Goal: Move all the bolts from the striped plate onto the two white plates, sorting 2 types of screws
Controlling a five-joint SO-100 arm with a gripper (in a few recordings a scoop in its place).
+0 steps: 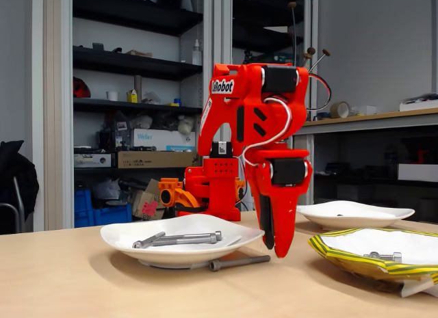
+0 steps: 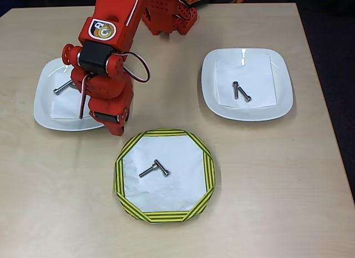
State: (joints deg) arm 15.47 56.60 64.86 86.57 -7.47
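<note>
We see the red two-finger gripper point(image 1: 279, 246) pointing down just above the table beside the left glossy white plate point(image 2: 44, 111), and its jaws stand nearly shut. Two grey metal bolts point(image 2: 155, 168) lie on the yellow-and-green striped paper plate point(image 2: 208, 169). Two short bolts point(image 2: 240, 91) rest on the right white plate point(image 2: 213, 97), long ones point(image 1: 179, 239) on the left.

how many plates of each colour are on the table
white plates: 2
yellow-and-green striped plate: 1
total: 3
</note>
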